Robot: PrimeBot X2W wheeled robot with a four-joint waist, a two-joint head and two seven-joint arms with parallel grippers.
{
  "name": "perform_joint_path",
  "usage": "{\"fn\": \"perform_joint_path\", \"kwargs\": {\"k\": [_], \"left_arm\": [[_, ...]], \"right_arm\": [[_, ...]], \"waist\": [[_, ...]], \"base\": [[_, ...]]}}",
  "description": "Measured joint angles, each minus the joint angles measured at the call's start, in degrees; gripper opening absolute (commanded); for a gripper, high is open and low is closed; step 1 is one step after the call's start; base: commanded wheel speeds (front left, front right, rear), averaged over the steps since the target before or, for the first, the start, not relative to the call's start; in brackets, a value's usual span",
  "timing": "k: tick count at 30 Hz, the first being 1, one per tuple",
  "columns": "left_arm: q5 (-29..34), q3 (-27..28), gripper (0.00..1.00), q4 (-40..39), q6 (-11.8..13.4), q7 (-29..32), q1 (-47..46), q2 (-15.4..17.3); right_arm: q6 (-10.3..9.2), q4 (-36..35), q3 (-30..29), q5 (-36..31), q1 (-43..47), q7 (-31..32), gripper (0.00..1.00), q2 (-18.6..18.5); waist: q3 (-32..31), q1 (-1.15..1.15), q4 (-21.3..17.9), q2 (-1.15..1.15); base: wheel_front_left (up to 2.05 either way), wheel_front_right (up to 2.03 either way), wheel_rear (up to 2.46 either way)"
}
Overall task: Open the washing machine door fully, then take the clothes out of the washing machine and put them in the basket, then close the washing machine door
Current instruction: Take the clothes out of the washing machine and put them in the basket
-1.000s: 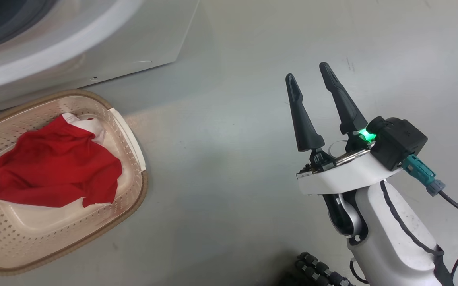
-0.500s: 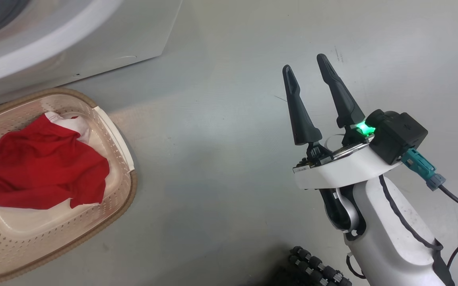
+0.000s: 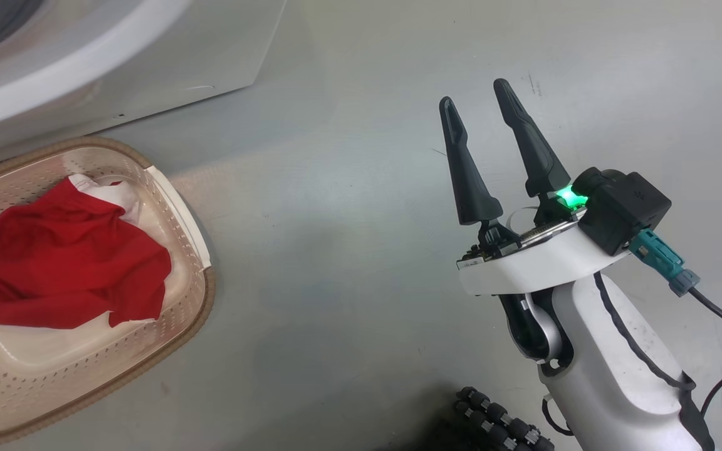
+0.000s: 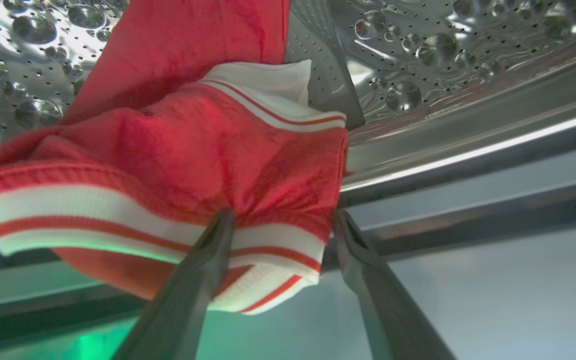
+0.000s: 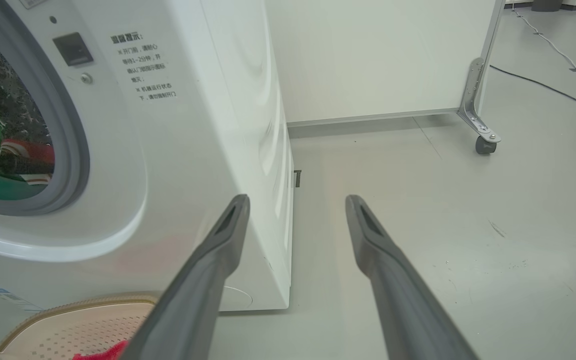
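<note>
1. The left gripper (image 4: 283, 215) is inside the steel drum (image 4: 418, 75) of the washer (image 3: 148, 69), its jaws wide apart and pinching nothing.
2. Some of the clothes (image 4: 193, 150), red with white striped trim, lie in the drum. The bunched hem sits between the two fingers (image 4: 203, 270): one overlaps the fabric and the other is just beside its edge.
3. The basket (image 3: 207, 294) stands on the floor (image 3: 336, 250) just in front of the washer. A red garment (image 3: 66, 269) lies crumpled inside it, with white trim showing at its upper edge.
4. The right gripper (image 3: 474, 94) hangs over bare floor, well apart from the basket, with its jaws spread and empty.
5. In the right wrist view the washer's grey seal (image 5: 79, 150) rings the opening, and red fabric is visible inside. A white panel (image 5: 368, 55) on a caster (image 5: 483, 145) stands behind.
</note>
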Motion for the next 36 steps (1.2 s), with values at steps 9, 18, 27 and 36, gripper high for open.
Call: {"fn": "perform_joint_path", "kwargs": {"k": [9,18,27,36], "left_arm": [[0.2,0.5,0.00,0.2,0.1,0.7,-0.9,0.5],[0.1,1.1,0.00,-0.2,0.1,-1.7,-1.1,0.5],[-0.1,1.3,0.00,-2.1,0.1,-7.7,-1.0,-1.7],[-0.8,1.9,0.00,-5.7,0.6,-18.3,3.7,-6.1]], "right_arm": [[-0.01,0.0,0.0,0.3,-0.1,0.0,1.00,0.0],[-0.02,0.2,0.0,0.3,-1.1,0.0,1.00,0.0],[-0.09,0.9,-0.6,-1.0,-1.3,0.0,1.00,0.0],[0.00,2.2,-1.0,-3.2,-1.2,0.0,1.00,0.0]], "waist": [[0.5,0.00,-0.4,0.00],[0.5,0.00,-0.3,0.00],[-0.5,0.00,0.8,0.00],[-2.4,0.00,2.9,0.00]], "base": [[0.00,0.00,0.00],[0.00,0.00,0.00],[0.00,0.00,0.00],[0.00,0.00,0.00]]}}
